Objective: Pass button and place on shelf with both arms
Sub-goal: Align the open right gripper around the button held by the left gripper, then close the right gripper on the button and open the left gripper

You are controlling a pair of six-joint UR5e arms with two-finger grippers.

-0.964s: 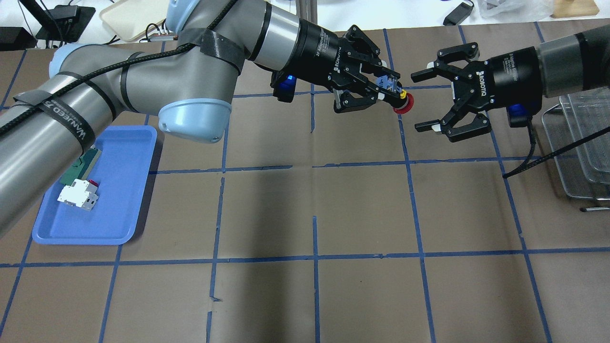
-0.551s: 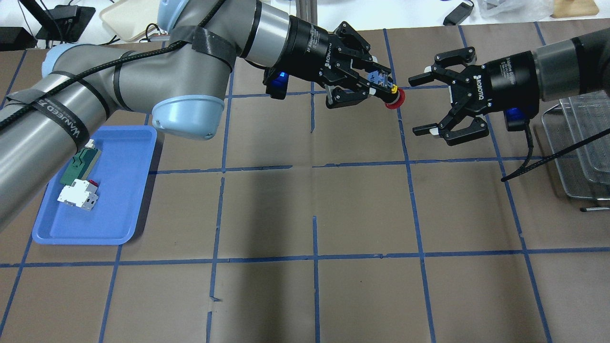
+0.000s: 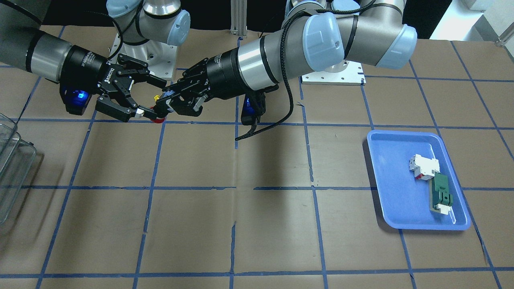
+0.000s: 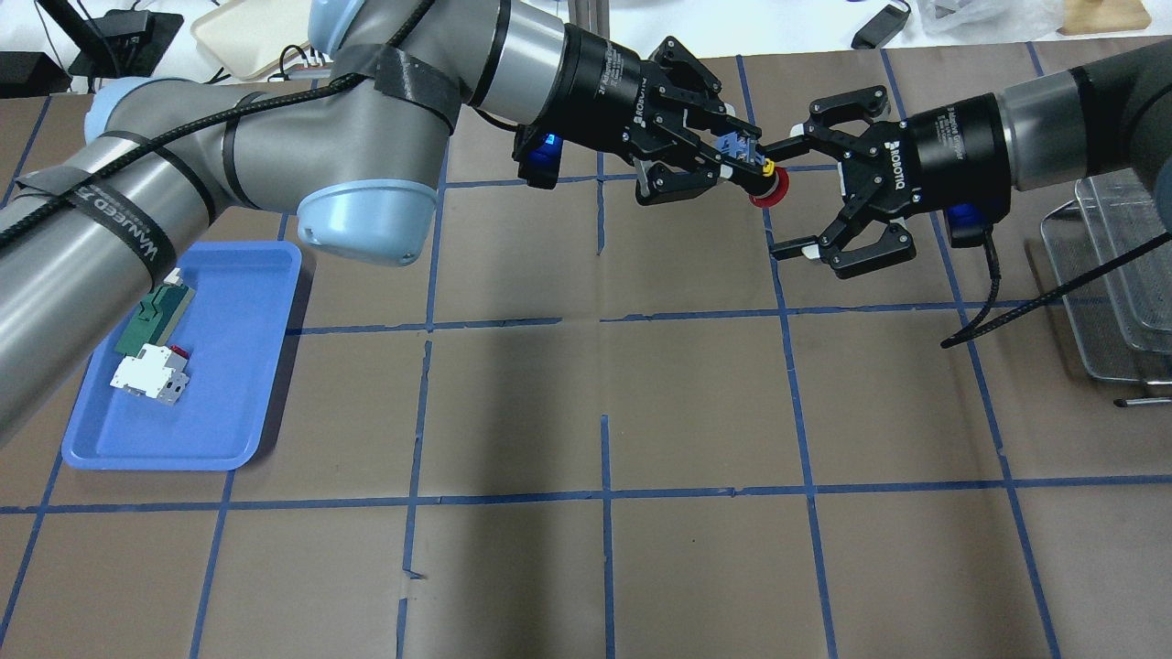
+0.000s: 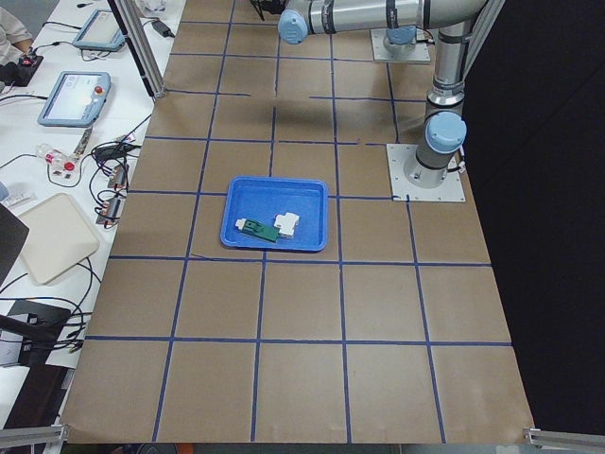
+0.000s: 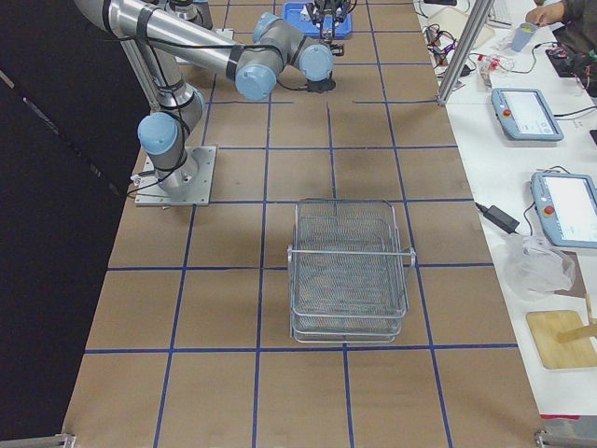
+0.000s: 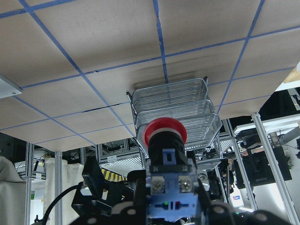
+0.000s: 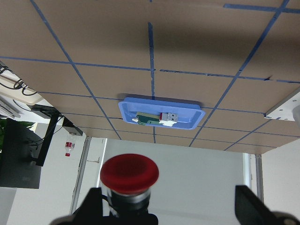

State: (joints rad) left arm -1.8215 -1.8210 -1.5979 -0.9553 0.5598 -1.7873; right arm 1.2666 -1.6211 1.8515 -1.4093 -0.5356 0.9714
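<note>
Above mid-table: left tool (image 4: 740, 163) clamps button (image 4: 769, 189); right tool (image 4: 787, 198) spread alongside; shelf (image 4: 1112, 275) beyond.

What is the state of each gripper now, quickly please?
Left gripper: closed, holding the button.
Right gripper: open around the button's red cap, not gripping it yet.

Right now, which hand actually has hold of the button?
The left hand, shut on the button at its body. The right hand is open, spread either side of the red cap without gripping.
</note>
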